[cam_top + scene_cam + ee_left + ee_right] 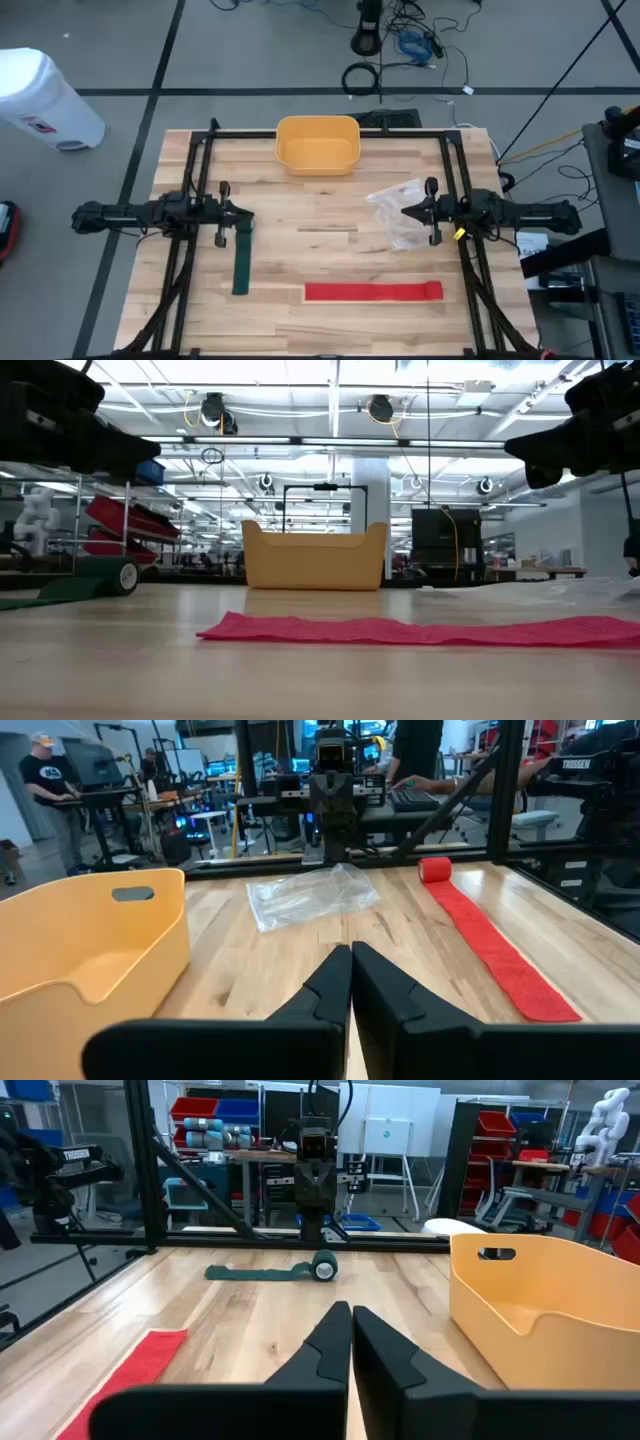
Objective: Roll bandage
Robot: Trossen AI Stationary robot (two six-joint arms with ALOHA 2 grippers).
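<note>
The red bandage (373, 291) lies unrolled flat along the near edge of the wooden table (300, 200), one end partly rolled. A green bandage (241, 262) lies on the left side, also partly rolled at one end. A yellow bin (317, 144) stands at the far edge, and a clear plastic bag (397, 212) lies near the right side. Beyond the table is a workshop with shelves, red storage bins, and a person at a desk (52, 790). The left gripper (247, 212) hovers above the green bandage, fingers pressed together, holding nothing. The right gripper (407, 211) hangs over the plastic bag, likewise pressed together and empty.
</note>
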